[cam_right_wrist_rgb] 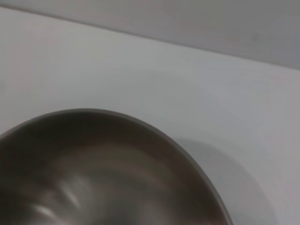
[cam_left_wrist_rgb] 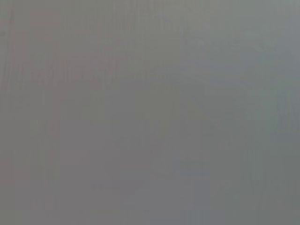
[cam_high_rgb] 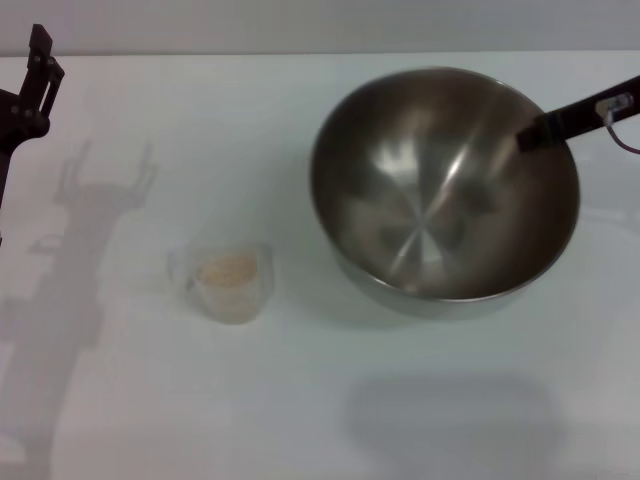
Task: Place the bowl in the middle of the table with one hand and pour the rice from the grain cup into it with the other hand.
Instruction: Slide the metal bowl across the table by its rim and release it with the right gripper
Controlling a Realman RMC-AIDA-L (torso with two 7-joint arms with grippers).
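Observation:
The steel bowl (cam_high_rgb: 430, 200) is on the right half of the white table (cam_high_rgb: 120, 400), tilted and lifted, with a shadow lying on the table in front of it. My right gripper (cam_high_rgb: 532, 135) comes in from the right edge and is shut on the bowl's far right rim, one finger inside. The bowl's rim fills the lower part of the right wrist view (cam_right_wrist_rgb: 117, 164). The clear grain cup (cam_high_rgb: 226, 281) stands upright left of centre, with rice (cam_high_rgb: 228, 270) in it. My left gripper (cam_high_rgb: 40, 62) is raised at the far left edge, open and empty, well away from the cup.
The left arm's shadow (cam_high_rgb: 90, 230) falls across the left of the table. The table's back edge meets a grey wall (cam_high_rgb: 320, 25). The left wrist view shows only plain grey.

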